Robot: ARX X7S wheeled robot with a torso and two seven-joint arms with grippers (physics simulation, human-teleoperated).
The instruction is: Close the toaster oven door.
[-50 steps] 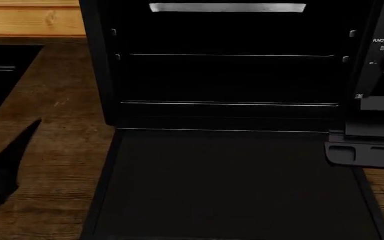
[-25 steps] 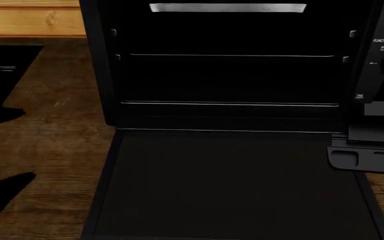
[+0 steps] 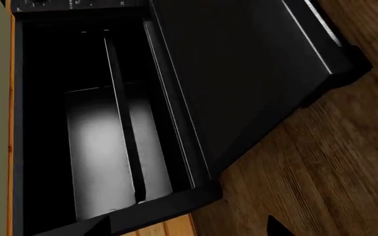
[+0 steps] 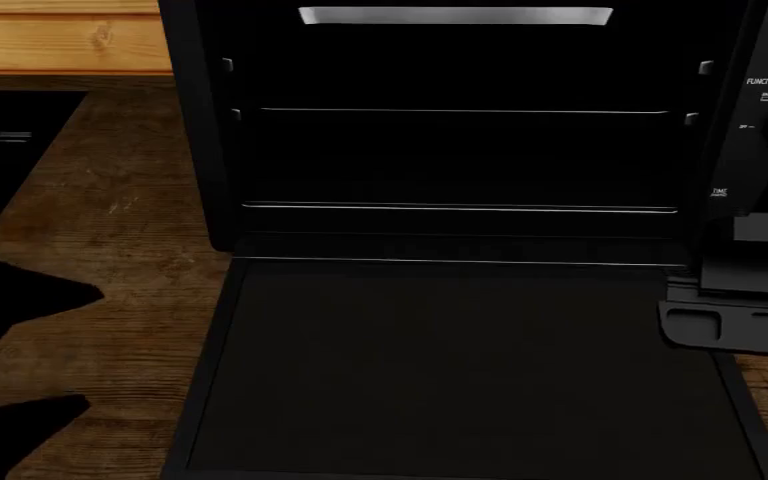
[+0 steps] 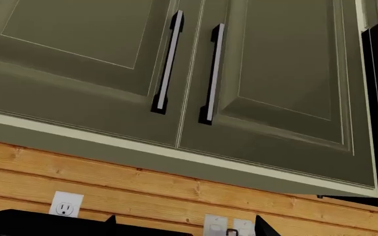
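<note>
the toaster oven (image 4: pixel 458 120) stands on the wooden desk (image 4: pixel 117 250) at the far middle of the head view, its cavity open and dark, with thin rack rails crossing it and a bright strip near its top. the toaster oven door (image 4: pixel 471 365) is fully down, lying flat on the near side of the oven, hinged along the oven's lower front edge and reaching toward the near edge of the view. the control strip (image 4: pixel 764 100) with white "function" and "time" lettering runs down the oven's right side. a black part of the right arm (image 4: pixel 744 320) sits at the door's far right corner, just beside the control strip; the right jaws themselves do not show, so i cannot tell their state. the open left jaws hover over the desk at the near left. the left wrist view shows the oven's interior (image 3: pixel 104 142) and the lowered door (image 3: pixel 241 73). the right wrist view shows green cabinet doors (image 5: pixel 175 73) with bar handles above a wood-panelled wall (image 5: pixel 143 191) with a white outlet (image 5: pixel 65 204).
</note>
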